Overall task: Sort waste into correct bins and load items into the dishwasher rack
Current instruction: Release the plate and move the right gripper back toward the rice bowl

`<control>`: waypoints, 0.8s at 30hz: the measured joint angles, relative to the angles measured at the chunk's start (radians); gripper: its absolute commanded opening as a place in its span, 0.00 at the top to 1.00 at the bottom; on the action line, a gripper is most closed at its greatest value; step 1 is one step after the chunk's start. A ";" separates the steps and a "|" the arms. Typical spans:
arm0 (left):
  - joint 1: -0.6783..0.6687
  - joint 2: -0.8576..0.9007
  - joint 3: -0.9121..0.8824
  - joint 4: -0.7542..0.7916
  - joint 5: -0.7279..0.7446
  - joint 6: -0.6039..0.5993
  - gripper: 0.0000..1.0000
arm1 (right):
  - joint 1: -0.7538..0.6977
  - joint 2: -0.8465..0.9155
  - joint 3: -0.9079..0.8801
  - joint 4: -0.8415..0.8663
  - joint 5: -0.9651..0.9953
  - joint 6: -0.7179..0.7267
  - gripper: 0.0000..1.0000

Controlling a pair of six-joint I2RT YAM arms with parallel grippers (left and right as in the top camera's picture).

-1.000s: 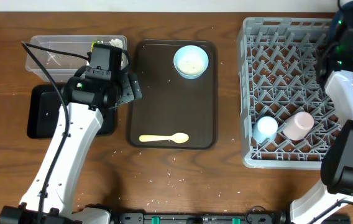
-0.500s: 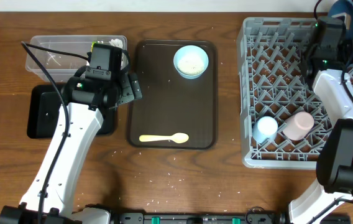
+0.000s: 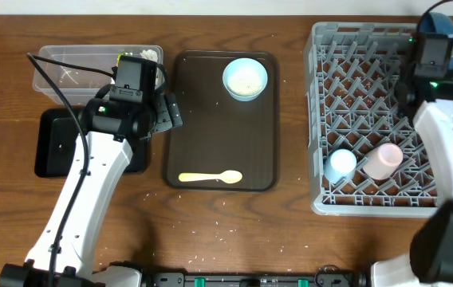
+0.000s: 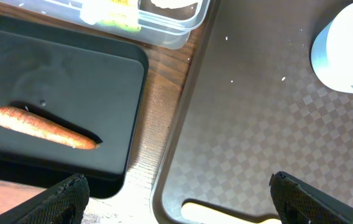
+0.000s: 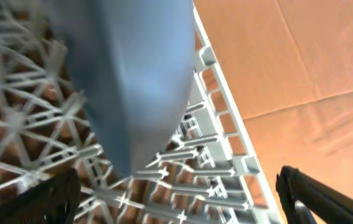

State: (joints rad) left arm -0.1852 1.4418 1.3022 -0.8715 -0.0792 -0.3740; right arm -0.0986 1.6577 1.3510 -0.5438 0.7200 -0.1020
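R end effector (image 5: pixel 176 196) is released: its 2 fingers sit wide apart at the bottom corners of the wrist view, neither touching the dark blue plate (image 5: pixel 133 74). The plate is blurred, straight ahead of the end effector and betw. the fingers' line, with its lower edge down among the pegs of the grey rack (image 5: pixel 217 149). Overhead, the pink cup (image 3: pixel 382 162) and blue cup (image 3: pixel 341 163) lie side by side in the rack's near corner, well away from the R end effector. L end effector (image 4: pixel 179 196) is also released and grasping nothing, hovering over the seam where the black tray (image 4: pixel 102 81) meets the brown serving tray (image 4: pixel 257 143). The orange sausage piece (image 4: pixel 43 127) lies in the black tray to its L. The clear tub (image 4: pixel 164 28) is ahead-L, holding the yellow-green packet (image 4: pixel 111 15) and white napkin (image 3: pixel 151 54). The light blue bowl (image 4: pixel 347 56) is ahead-R on the brown tray, and the yellow spoon (image 4: pixel 226 214) is right under the end effector's R finger. Rice grains (image 3: pixel 210 235) dot the surface (image 3: pixel 290 239).
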 measured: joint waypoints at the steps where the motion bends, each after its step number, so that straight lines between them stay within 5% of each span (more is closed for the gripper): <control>1: 0.000 0.000 0.000 0.000 0.000 0.000 0.05 | 0.000 -0.026 0.000 -0.018 -0.028 0.017 0.01; 13: 0.000 0.000 0.000 0.000 0.000 0.000 0.05 | 0.000 -0.316 0.000 -0.047 -0.620 0.138 0.01; 24: 0.000 0.000 0.000 0.000 0.000 0.000 0.05 | 0.028 -0.356 0.000 0.002 -1.040 0.254 0.02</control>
State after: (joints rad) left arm -0.1852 1.4418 1.3022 -0.8715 -0.0792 -0.3740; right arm -0.0708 1.3018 1.3510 -0.5415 -0.3199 0.1516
